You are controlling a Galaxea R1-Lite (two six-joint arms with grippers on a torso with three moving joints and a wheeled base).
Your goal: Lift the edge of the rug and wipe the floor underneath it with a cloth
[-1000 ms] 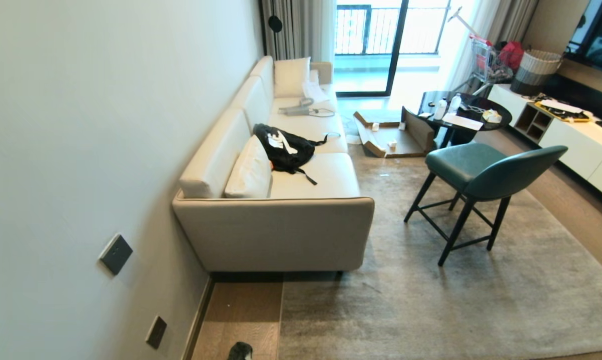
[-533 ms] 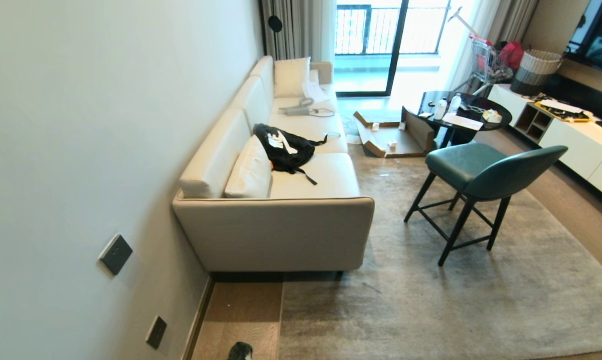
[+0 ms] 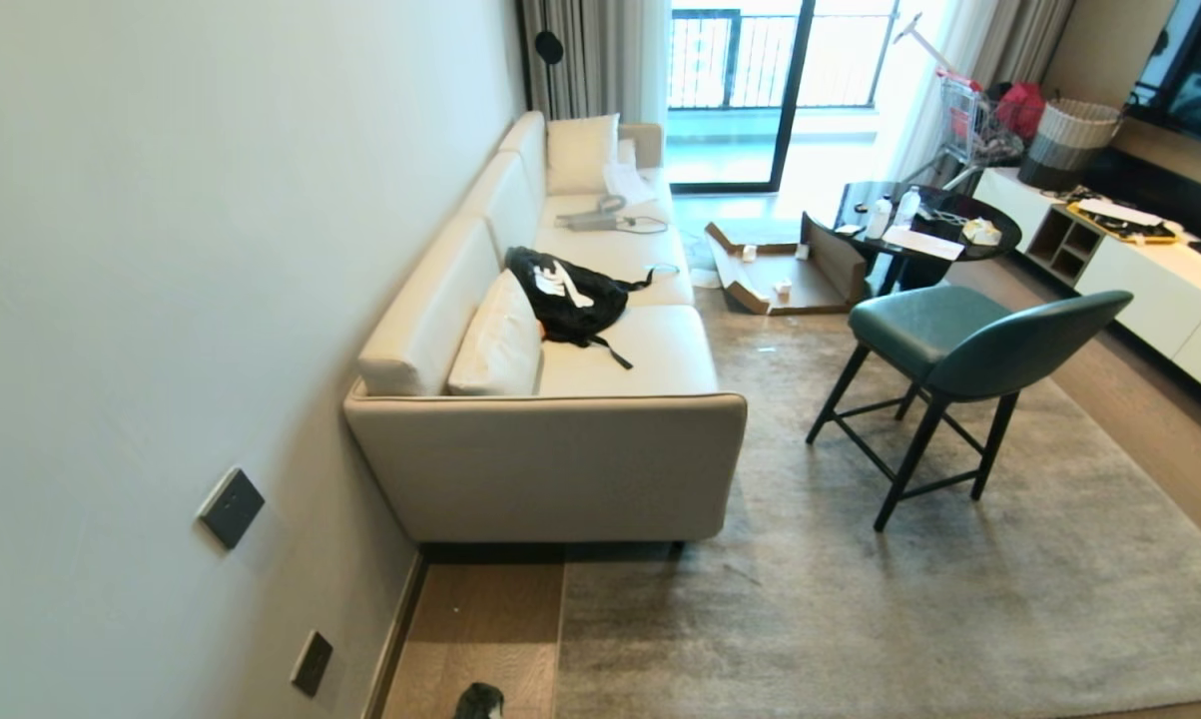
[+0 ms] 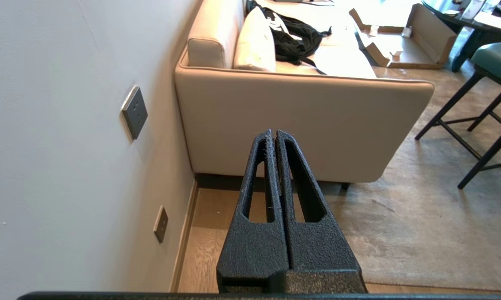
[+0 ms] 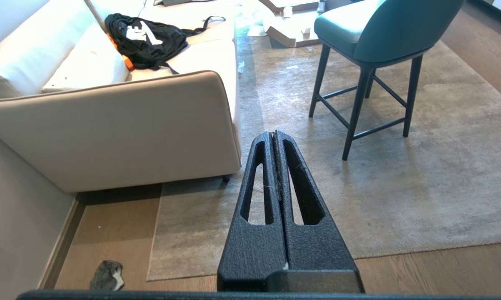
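The rug edge (image 3: 563, 639) runs in a straight line away from the robot toward the sofa (image 3: 550, 469), and it lies flat on the floor (image 3: 480, 619). The rug is big and grey-beige, and the floor is brown wood. Between the rug edge and the wall (image 3: 161, 300) there is a thin strip of bare floor. The cloth (image 5: 106, 275) is a small dark grey wad on that strip, near the wall and close to the rug's near corner. A green chair (image 3: 959, 350) stands on the rug, and a black bag (image 3: 565, 295) lies on the sofa. The left claw (image 4: 274, 137) and the right claw (image 5: 274, 137) are both up in the air with their fingers pressed together, holding nothing. The cloth is down on the floor, well apart from both claws, to the left of the right claw.
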